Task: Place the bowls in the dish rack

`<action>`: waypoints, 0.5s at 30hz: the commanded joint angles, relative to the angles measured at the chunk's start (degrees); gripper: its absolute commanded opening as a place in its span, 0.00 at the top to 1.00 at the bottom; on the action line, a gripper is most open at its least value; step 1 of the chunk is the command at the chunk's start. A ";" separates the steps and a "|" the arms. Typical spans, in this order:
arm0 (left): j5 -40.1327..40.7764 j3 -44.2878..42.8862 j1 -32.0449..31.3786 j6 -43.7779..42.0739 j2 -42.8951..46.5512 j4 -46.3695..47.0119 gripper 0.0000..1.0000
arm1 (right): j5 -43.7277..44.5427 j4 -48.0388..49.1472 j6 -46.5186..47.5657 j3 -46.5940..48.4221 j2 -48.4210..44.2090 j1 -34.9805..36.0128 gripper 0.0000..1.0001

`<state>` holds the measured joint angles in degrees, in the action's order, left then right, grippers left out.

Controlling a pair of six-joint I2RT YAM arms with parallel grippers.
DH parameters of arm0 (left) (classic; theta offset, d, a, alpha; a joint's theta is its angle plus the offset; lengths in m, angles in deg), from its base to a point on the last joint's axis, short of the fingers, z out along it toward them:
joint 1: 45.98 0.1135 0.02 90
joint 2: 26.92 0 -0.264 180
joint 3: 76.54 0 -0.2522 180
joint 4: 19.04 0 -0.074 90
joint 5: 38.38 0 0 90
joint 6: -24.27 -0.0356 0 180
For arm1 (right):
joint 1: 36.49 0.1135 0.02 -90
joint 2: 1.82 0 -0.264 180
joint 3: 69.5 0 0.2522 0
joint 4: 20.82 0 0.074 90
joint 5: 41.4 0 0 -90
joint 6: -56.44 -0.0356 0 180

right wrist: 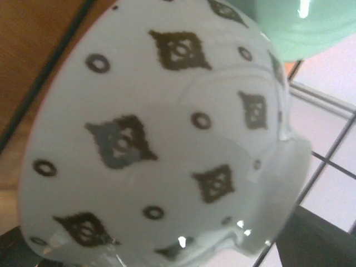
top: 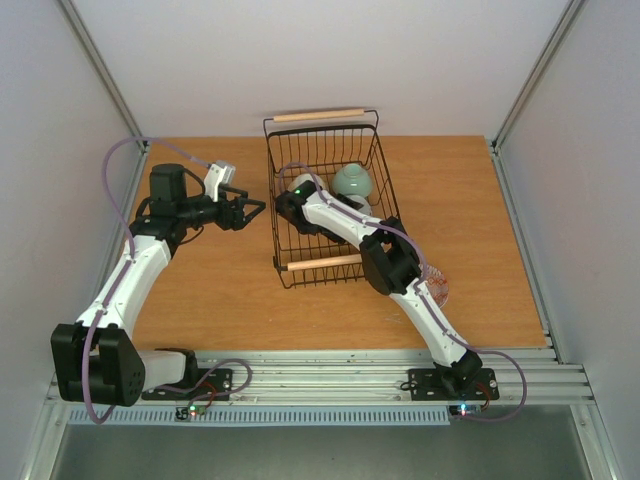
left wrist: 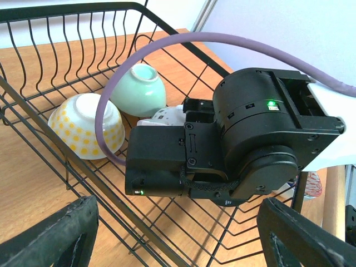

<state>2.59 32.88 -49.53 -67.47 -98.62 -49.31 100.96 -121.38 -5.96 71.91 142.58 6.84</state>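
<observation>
Tabletop (top: pixel 480 250): orange-brown wood board, matt, grain running 9 to 3 o'clock.
Back wall (top: pixel 330 60): plain white panel at 12 o'clock.
Side panel (top: pixel 40 150): white, at 9 o'clock; a matching one (top: pixel 595 200) at 3 o'clock.
Corner strut (top: pixel 100 65): silver metal, at 11 o'clock, running down to the board's far corner; its twin (top: pixel 535 70) at 1 o'clock.
Slotted rails (top: pixel 330 370): silver metal, laid side by side along the board's edge at 6 o'clock.
Toothed strip (top: pixel 320 415): pale grey-blue, just below the rails; possibly a cable comb, detail too small to tell.
Grey floor (top: pixel 320 455): lowest band, at 6 o'clock.
</observation>
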 commanded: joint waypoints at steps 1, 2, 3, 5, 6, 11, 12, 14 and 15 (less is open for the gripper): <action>0.08 -0.31 0.11 -0.02 0.44 1.87 0.21 | -3.74 0.58 1.05 0.43 -0.58 -0.27 0.02; 0.09 -0.27 0.03 -0.02 0.50 1.87 0.21 | -4.13 0.80 1.06 0.31 -0.80 -0.27 0.01; 0.15 -0.26 0.07 -0.14 0.52 1.84 0.21 | -4.57 1.14 1.11 0.12 -1.05 -0.29 0.01; 0.18 -0.22 0.10 -0.18 0.51 1.87 0.21 | -5.73 1.78 1.15 -0.15 -1.78 -0.27 0.01; 0.20 -0.22 0.12 -0.15 0.51 1.85 0.21 | -6.69 2.16 1.21 -0.43 -2.33 -0.31 0.01; 0.25 -0.22 0.11 -0.11 0.51 1.84 0.21 | -11.81 5.19 1.97 -2.85 -5.94 -0.28 0.01; 0.26 -0.22 0.08 -0.11 0.55 1.88 0.21 | -12.41 5.51 2.02 -3.11 -6.56 -0.31 0.01; 0.30 -0.22 0.12 -0.14 0.55 1.88 0.21 | -13.56 6.12 2.14 -3.71 -7.76 -0.27 0.01; 0.27 -0.22 0.12 -0.11 0.59 1.84 0.21 | -14.43 6.65 2.19 -4.18 -8.39 -0.33 0.01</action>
<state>2.61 32.88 -49.53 -67.47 -98.62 -49.31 91.61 -117.84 -4.58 68.87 138.78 6.23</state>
